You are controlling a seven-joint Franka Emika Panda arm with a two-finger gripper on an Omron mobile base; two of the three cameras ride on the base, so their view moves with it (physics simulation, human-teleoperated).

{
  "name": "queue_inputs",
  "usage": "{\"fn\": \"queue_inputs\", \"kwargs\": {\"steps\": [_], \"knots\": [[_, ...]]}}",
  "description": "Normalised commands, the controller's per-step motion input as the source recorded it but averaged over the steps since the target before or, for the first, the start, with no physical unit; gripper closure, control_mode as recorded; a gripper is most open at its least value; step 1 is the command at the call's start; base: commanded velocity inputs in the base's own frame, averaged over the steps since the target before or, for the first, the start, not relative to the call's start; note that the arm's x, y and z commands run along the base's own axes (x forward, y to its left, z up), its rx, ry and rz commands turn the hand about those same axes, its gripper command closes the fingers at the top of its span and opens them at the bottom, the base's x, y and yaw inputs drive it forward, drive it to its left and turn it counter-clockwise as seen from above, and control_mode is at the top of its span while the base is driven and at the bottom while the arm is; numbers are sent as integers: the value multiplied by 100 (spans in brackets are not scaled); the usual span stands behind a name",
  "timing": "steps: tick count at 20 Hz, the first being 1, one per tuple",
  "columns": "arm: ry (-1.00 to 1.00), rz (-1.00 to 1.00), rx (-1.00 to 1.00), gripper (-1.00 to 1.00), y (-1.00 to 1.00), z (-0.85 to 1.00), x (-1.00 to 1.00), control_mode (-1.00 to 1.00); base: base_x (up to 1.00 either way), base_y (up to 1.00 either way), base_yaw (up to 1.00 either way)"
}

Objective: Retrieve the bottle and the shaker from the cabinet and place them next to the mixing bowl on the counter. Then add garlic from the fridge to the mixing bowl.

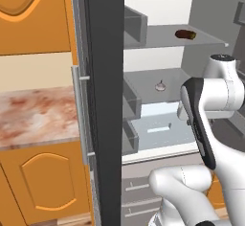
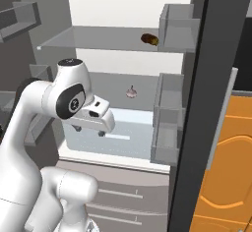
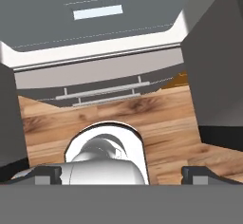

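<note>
Fridge door: nearest on my left, its dark edge (image 1: 103,100) swung wide toward me, which is why the shelves inside are open to my reach.
Tool: my tool (image 3: 122,172) hangs with its jaws spread wide and nothing between them; its fingertips (image 3: 47,173) point down at the wooden floor (image 3: 142,123) in front of the fridge, not yet at any shelf.
Arm: my hand (image 2: 93,118) sits just outside the fridge opening, low and near, level with the lowest glass compartment.
Garlic: the small pale bulb (image 2: 131,92) rests alone on the middle shelf (image 1: 148,79), about halfway back and above my hand; it stays clear of the door bins.
Top shelf: a brown item (image 2: 150,40) lies on its side up there; I cannot tell what it is.
Surface: the marbled worktop (image 1: 33,117) lies left of the door.
Judgement: I take this as the approach to the garlic; I must lift and tip the tool forward.
</note>
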Motion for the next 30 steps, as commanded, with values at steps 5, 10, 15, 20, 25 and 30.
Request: {"fn": "queue_inputs", "kwargs": {"steps": [5, 10, 15, 20, 25, 30], "knots": [[0, 0, 0, -100, 0, 0, 0, 100, 35, -5, 0], [0, 0, 0, -100, 0, 0, 0, -100, 0, 0, 0], [-16, 1, 0, -100, 0, 0, 25, -100, 0, 0, 0], [-25, 4, 0, -100, 0, 0, 40, -100, 0, 0, 0], [-25, 3, 0, -100, -1, 2, 39, -100, 0, 0, 0], [-11, 0, -5, -100, -1, 22, 0, -100, 0, 0, 0]]}}
